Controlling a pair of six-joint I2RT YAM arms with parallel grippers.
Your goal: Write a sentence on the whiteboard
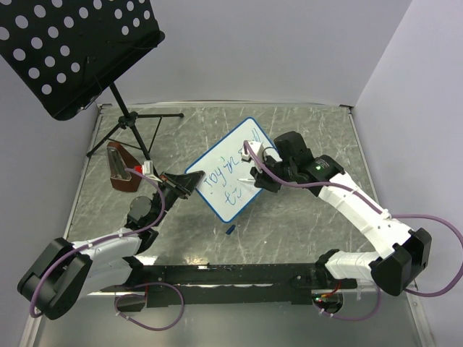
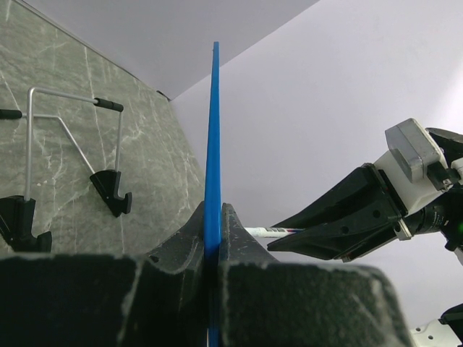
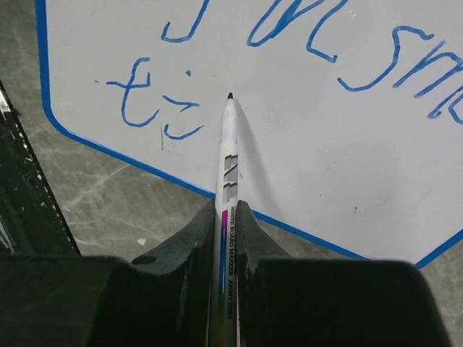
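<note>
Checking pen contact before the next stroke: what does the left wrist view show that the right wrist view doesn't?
Left wrist only: the whiteboard edge-on in the left hand, the right hand from the side, a wire stand. Right wrist only: the board's face with blue writing and the marker tip. Both: whiteboard and marker.

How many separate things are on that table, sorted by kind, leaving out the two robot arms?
whiteboard: 1
marker: 1
music stand: 1
brown wedge-shaped object: 1
small blue piece, perhaps the marker's cap: 1
wire stand: 1
Total: 6
</note>
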